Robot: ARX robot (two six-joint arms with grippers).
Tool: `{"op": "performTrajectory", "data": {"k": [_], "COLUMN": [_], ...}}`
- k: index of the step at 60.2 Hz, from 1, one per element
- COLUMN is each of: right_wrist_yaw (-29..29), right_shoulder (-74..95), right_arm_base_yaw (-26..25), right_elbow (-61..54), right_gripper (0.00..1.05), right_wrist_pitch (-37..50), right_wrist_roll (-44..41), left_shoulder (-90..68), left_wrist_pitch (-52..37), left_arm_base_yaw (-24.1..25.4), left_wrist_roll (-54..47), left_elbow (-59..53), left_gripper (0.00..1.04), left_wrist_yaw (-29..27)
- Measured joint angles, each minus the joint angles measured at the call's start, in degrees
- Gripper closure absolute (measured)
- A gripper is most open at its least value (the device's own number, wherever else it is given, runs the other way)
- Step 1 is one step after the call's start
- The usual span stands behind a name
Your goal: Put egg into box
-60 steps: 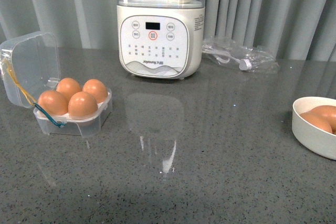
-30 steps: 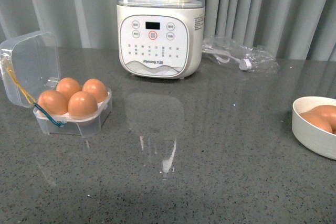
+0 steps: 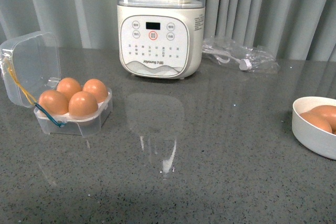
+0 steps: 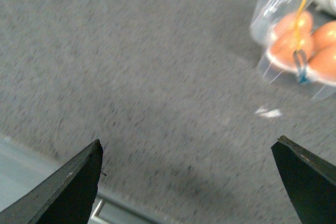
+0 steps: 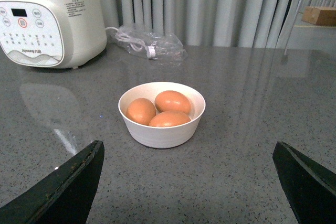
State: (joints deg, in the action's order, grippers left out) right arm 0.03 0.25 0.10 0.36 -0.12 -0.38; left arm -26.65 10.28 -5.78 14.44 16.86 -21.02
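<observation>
The clear box [image 3: 79, 124] stands at the left of the grey table with its lid [image 3: 31, 66] swung open; all its cells hold orange-brown eggs [image 3: 82, 104]. It also shows blurred in the left wrist view [image 4: 320, 85]. More eggs [image 5: 171, 101] lie in a white bowl [image 5: 161, 132], seen at the right edge in the front view [image 3: 312, 135]. My left gripper [image 4: 187, 182] is open and empty over bare table, away from the box. My right gripper [image 5: 186, 182] is open and empty, just short of the bowl. Neither arm shows in the front view.
A cream Joyoung blender [image 3: 160, 35] stands at the back centre, with a clear bag holding a white cord [image 3: 239, 56] to its right. Grey curtains hang behind. The table's near edge [image 4: 31, 156] shows in the left wrist view.
The box's open lid has shifted very slightly. Nothing else has visibly moved.
</observation>
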Motion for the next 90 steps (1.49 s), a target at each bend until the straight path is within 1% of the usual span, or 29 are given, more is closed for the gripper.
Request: {"op": "performTrajectory", "data": {"k": [4, 7, 8, 9, 12, 13, 14, 16, 23, 30, 38, 42, 46, 51, 61, 64, 74, 90], "right_wrist_yaw": [0.0, 0.0, 0.0, 0.0, 0.0, 0.0, 0.0, 0.0, 0.0, 0.0, 0.02, 0.02, 0.02, 0.02, 0.02, 0.02, 0.02, 0.02], "right_shoulder": [0.0, 0.0, 0.0, 0.0, 0.0, 0.0, 0.0, 0.0, 0.0, 0.0, 0.0, 0.0, 0.0, 0.0, 0.0, 0.0, 0.0, 0.0], "right_arm_base_yaw": [0.0, 0.0, 0.0, 0.0, 0.0, 0.0, 0.0, 0.0, 0.0, 0.0, 0.0, 0.0, 0.0, 0.0, 0.0, 0.0, 0.0, 0.0], "right_elbow": [0.0, 0.0, 0.0, 0.0, 0.0, 0.0, 0.0, 0.0, 0.0, 0.0, 0.0, 0.0, 0.0, 0.0, 0.0, 0.0, 0.0, 0.0], "right_gripper": [0.07, 0.07, 0.07, 0.07, 0.07, 0.07, 0.07, 0.07, 0.07, 0.07, 0.07, 0.07, 0.07, 0.07, 0.07, 0.07, 0.07, 0.07], "right_wrist_pitch": [0.0, 0.0, 0.0, 0.0, 0.0, 0.0, 0.0, 0.0, 0.0, 0.0, 0.0, 0.0, 0.0, 0.0, 0.0, 0.0, 0.0, 0.0], "right_wrist_roll": [-0.02, -0.02, -0.02, 0.0, -0.02, -0.02, -0.02, -0.02, -0.02, -0.02, 0.0, 0.0, 0.0, 0.0, 0.0, 0.0, 0.0, -0.02], "left_shoulder": [-3.45, -7.63, -8.5, -10.75, -14.97, -15.98, -17.92, -21.27, -30.16, -37.97, -44.85, -47.76, -50.01, -52.7, -56.22, -57.33, -59.34, -60.76], "left_wrist_pitch": [-4.7, -9.38, -10.29, -12.46, -16.11, -16.5, -18.21, -20.33, -23.34, -23.61, -23.82, -23.71, -23.39, -23.15, -24.04, -24.85, -26.23, -27.3], "left_arm_base_yaw": [3.78, 7.74, 8.52, 10.36, 13.33, 13.97, 15.04, 16.52, 19.04, 21.16, 24.06, 25.05, 24.87, 23.56, 21.2, 20.11, 16.76, 9.88], "left_wrist_roll": [-2.36, -4.17, -4.35, -5.33, -6.71, -6.99, -7.63, -9.25, -13.73, -17.18, -17.66, -16.79, -16.76, -17.14, -16.15, -15.52, -14.58, -14.32], "left_elbow": [1.42, 3.28, 3.67, 4.66, 6.58, 7.13, 8.0, 9.51, 13.57, 18.01, 23.1, 25.83, 28.15, 30.42, 32.35, 32.98, 34.23, 35.01], "left_gripper": [0.07, 0.07, 0.07, 0.07, 0.07, 0.07, 0.07, 0.07, 0.07, 0.07, 0.07, 0.07, 0.07, 0.07, 0.07, 0.07, 0.07, 0.07], "left_wrist_yaw": [5.6, 10.99, 11.5, 13.97, 18.67, 19.15, 21.16, 23.12, 28.3, 34.01, 38.14, 38.75, 37.29, 35.93, 35.54, 34.42, 33.31, 31.23]}}
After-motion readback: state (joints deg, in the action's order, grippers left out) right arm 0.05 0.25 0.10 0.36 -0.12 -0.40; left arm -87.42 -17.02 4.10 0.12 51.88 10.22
